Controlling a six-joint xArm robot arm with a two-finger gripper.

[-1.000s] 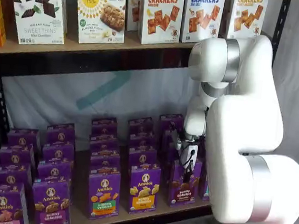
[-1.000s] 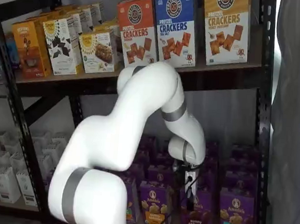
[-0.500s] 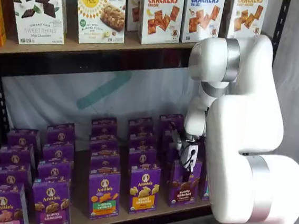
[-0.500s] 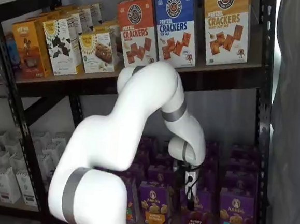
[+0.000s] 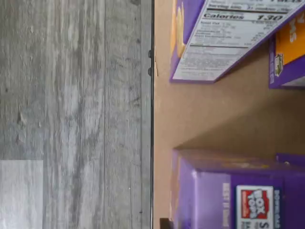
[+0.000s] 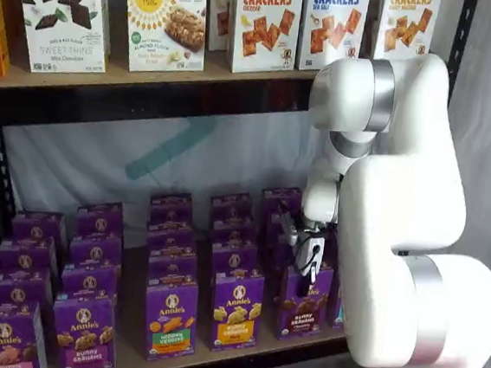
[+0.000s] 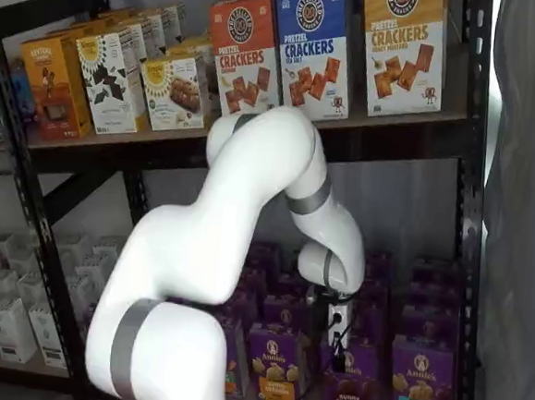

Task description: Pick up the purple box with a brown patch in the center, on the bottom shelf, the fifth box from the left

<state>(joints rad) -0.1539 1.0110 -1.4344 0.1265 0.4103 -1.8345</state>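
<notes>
Purple box (image 6: 302,304) stands upright at the front edge of the bottom shelf (image 6: 212,352), toward its right end. Gripper (image 6: 306,281) is down at the box, fingers pointing down. Finger gap indistinct: cannot tell grip state.

You can't tell whether the gripper (image 6: 308,281) grips anything; its fingers blur together. Behind it, the purple box (image 6: 303,304) is partly covered by the arm.

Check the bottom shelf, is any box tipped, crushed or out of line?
Nothing stands out: the purple Annie's cartons on the bottom shelf stand upright in tidy rows, including the purple box at the gripper.
</notes>
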